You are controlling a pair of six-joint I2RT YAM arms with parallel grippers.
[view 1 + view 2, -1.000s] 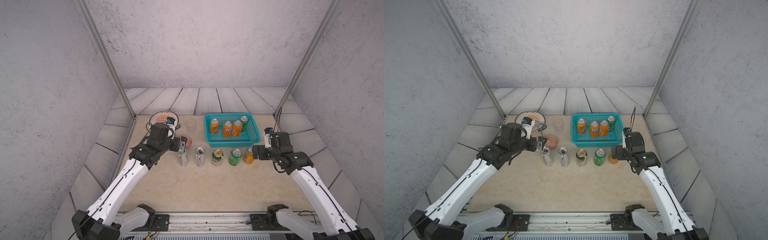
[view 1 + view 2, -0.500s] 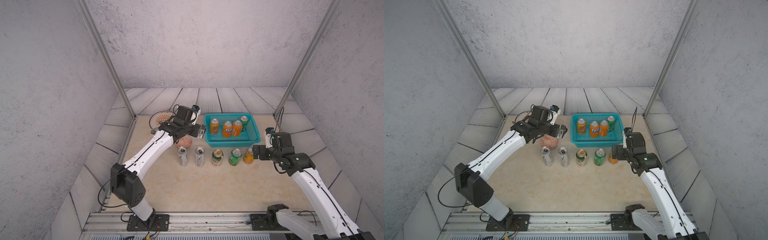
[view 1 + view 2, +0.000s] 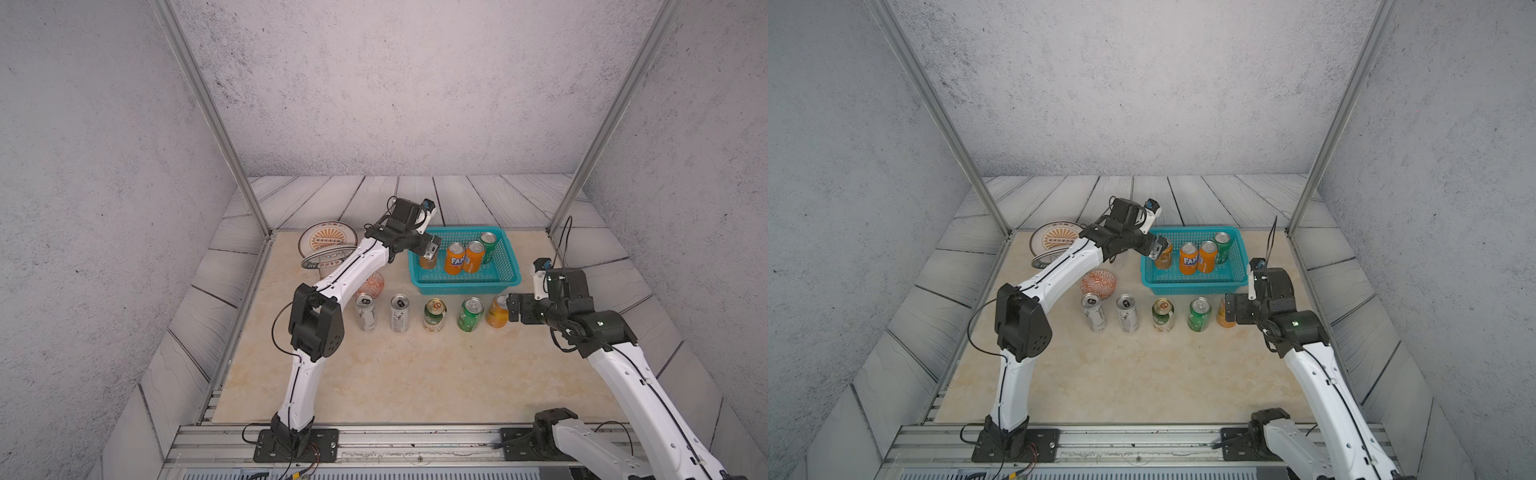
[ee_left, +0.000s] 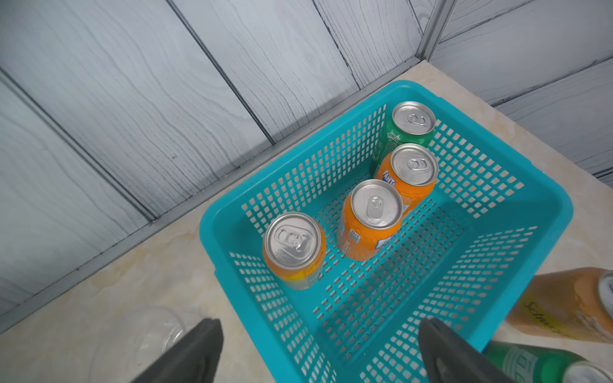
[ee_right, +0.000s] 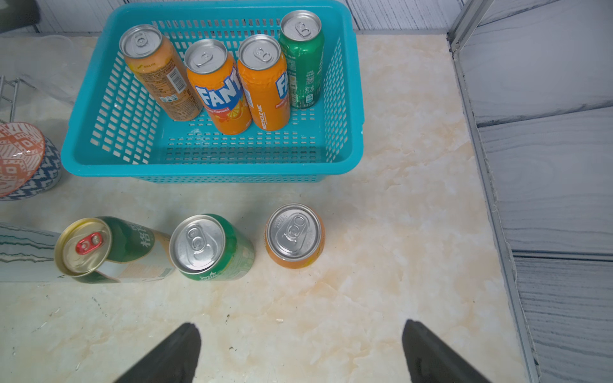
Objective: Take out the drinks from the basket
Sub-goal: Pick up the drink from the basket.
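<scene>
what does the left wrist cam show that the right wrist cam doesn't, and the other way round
Only the left wrist view: both jaws of the left gripper, open and empty.
Only the right wrist view: the right gripper, also open and empty, the patterned bowl, and the green-and-cream can with its red tab.
Both: the teal basket holding three orange cans and one green can, all upright.

The basket (image 3: pixel 464 283) sits at the back right of the counter (image 3: pixel 415 374), four cans (image 3: pixel 455 259) standing in a row inside it. Just before the basket, five cans (image 3: pixel 434 316) stand in a line on the counter. A bowl (image 3: pixel 1098 284) lies left of the basket, plates (image 3: pixel 328 239) behind the bowl.
</scene>
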